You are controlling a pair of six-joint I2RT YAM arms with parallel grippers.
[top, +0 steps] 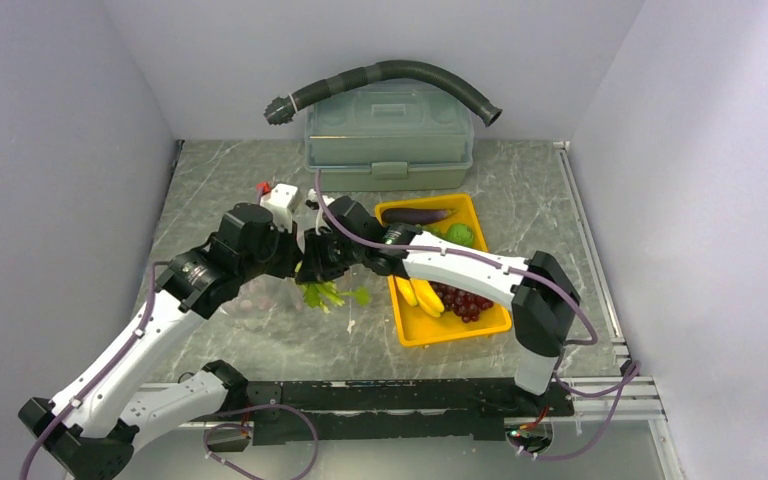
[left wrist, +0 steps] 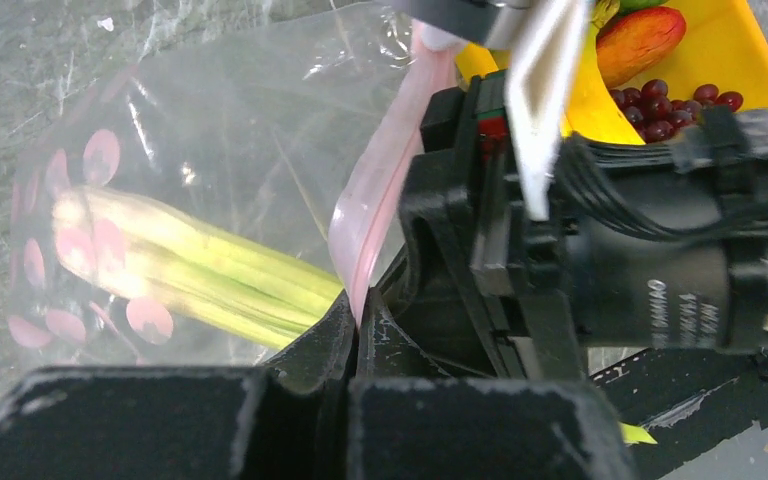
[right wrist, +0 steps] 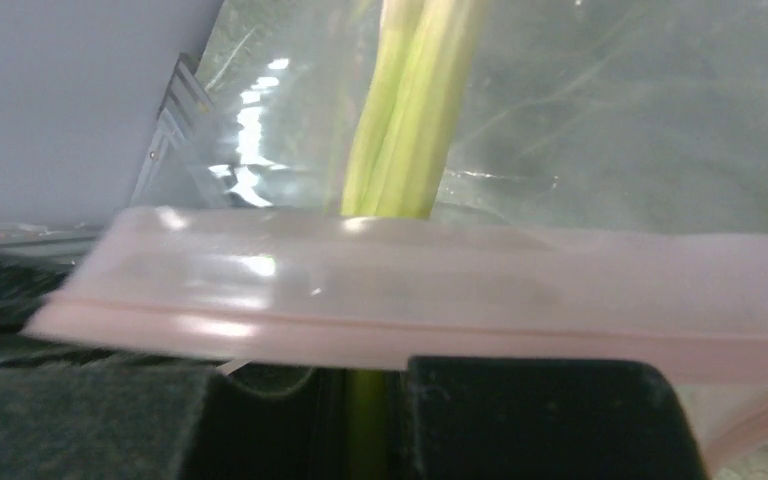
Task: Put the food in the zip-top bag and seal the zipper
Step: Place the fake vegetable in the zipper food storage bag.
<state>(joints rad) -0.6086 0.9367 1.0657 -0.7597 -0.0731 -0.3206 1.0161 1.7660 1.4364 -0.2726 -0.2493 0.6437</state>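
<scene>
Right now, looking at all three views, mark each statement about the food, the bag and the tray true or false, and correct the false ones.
1. The left gripper is shut on the pink zipper strip. True.
2. The leek lies in the yellow tray. False: it is at least partly inside the clear bag.
3. The bananas are in the tray. True.
4. The dark grapes are inside the bag. False: they are in the tray.
5. A black hose rests on the lidded box. True.
</scene>
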